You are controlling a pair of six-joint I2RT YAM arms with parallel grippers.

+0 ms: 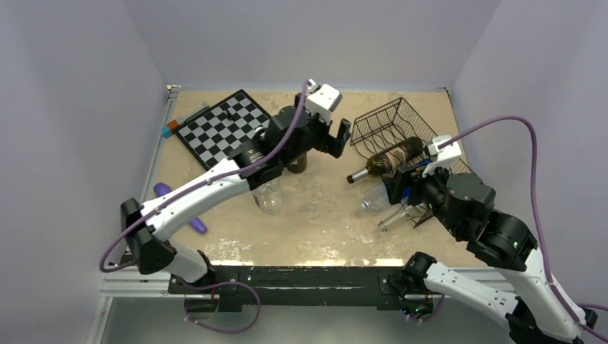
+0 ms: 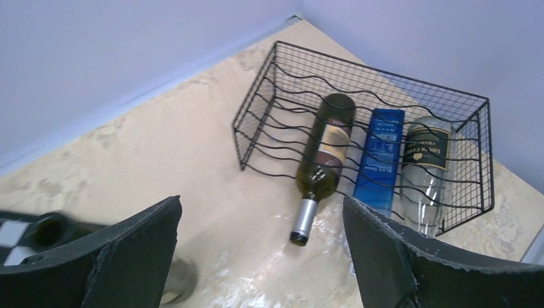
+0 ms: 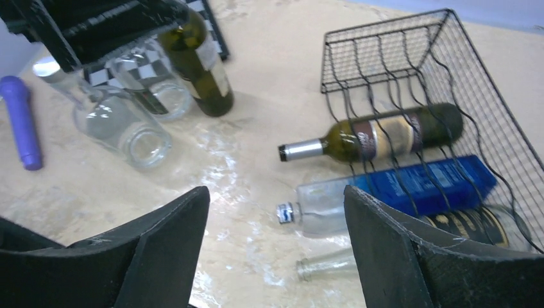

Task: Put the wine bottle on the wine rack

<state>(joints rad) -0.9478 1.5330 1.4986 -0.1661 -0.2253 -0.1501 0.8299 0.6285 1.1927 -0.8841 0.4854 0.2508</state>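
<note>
The black wire wine rack [image 1: 383, 118] sits at the back right of the table. A dark green wine bottle [image 1: 387, 159] with a tan label lies in its wavy wires, silver-capped neck poking out toward the table's middle. Seen in the left wrist view, this bottle [image 2: 324, 154] is in the rack [image 2: 378, 69] ahead of my left gripper [image 2: 260, 256], which is open, empty and well short of it. My right gripper [image 3: 276, 250] is open and empty above the table, near the rack's [image 3: 497, 115] front, with the bottle [image 3: 378, 135] beyond it.
A blue-labelled clear bottle [image 3: 398, 192] and another clear bottle [image 3: 475, 224] lie in the rack beside the wine bottle. A second green bottle [image 3: 199, 61] and clear glass jars [image 3: 122, 122] stand under my left arm. A chessboard [image 1: 222, 125] and a purple object [image 1: 179, 208] lie left.
</note>
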